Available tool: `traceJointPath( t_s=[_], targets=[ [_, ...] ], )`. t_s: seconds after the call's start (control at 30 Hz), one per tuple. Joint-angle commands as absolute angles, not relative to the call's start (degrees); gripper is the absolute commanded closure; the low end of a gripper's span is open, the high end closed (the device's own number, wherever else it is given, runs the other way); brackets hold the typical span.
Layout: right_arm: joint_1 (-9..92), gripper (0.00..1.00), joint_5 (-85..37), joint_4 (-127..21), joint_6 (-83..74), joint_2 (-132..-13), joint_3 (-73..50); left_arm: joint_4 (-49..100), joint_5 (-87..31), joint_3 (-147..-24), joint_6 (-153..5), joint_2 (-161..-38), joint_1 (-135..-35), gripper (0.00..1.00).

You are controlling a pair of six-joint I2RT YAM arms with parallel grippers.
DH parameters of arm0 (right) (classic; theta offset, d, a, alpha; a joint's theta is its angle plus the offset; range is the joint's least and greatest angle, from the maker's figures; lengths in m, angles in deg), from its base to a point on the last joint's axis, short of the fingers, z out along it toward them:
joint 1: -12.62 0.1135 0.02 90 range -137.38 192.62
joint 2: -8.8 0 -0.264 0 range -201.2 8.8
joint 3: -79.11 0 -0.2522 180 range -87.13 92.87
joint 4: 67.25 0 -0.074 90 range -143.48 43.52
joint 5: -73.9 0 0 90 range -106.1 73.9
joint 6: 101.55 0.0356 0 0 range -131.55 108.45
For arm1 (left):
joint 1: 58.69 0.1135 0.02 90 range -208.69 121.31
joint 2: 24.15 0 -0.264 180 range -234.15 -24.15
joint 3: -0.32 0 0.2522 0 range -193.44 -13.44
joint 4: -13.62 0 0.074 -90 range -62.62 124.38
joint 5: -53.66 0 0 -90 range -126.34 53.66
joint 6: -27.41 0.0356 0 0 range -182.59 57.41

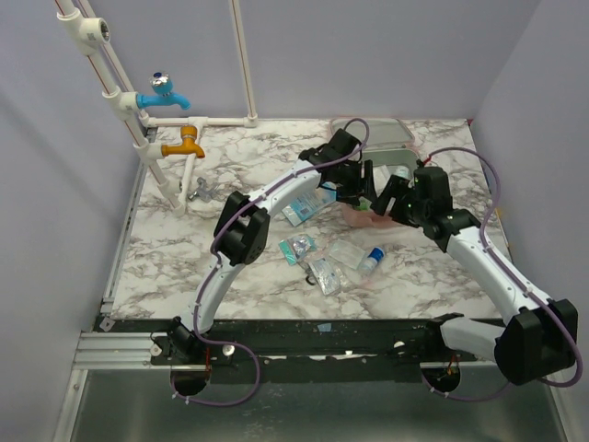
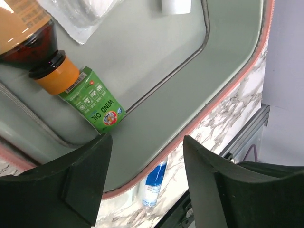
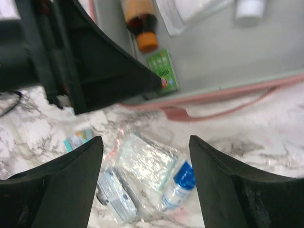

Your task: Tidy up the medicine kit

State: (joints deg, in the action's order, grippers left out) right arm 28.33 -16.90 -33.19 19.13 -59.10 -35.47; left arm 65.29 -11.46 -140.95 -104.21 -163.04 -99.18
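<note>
The pale pink medicine kit (image 1: pixel 382 133) lies open at the back right, its grey lining (image 2: pixel 156 61) facing up. Inside are a green wind oil box (image 2: pixel 92 99), a brown bottle with an orange cap (image 2: pixel 45 57), a white packet (image 2: pixel 83 14) and a white bottle (image 2: pixel 175 5). My left gripper (image 2: pixel 145 190) hovers open and empty over the kit's near edge. My right gripper (image 3: pixel 145 180) is open and empty just in front of the kit, above a clear bag (image 3: pixel 145 159) and a blue-and-white bottle (image 3: pixel 179 183) on the table.
Loose on the marble table in front of the kit are a teal blister pack (image 1: pixel 304 207), two small packets (image 1: pixel 297 247) (image 1: pixel 324 273), the clear bag (image 1: pixel 348 253) and the blue-and-white bottle (image 1: pixel 371 261). White pipes with blue and orange taps (image 1: pixel 166 92) stand at the back left.
</note>
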Motion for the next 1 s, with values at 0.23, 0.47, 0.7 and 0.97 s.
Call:
traceJointPath(
  t_s=[0.23, 0.47, 0.7, 0.97],
  targets=[
    [28.4, 0.23, -22.5, -24.9, 28.5, -52.4, -45.5, 65.3, -13.6, -132.9, -99.5, -156.7, -99.1, 0.31],
    [28.4, 0.24, -23.5, -23.7, 31.5, -52.7, -47.8, 64.0, -13.6, -130.3, -97.5, -149.5, -99.1, 0.27],
    [28.4, 0.26, -24.6, -23.9, 33.9, -53.1, -51.5, 62.2, -12.0, -127.5, -95.6, -142.8, -99.1, 0.25],
    [28.4, 0.31, -25.1, -26.6, 35.3, -55.5, -53.8, 61.1, -13.0, -121.6, -94.2, -134.7, -99.1, 0.22]
  ],
)
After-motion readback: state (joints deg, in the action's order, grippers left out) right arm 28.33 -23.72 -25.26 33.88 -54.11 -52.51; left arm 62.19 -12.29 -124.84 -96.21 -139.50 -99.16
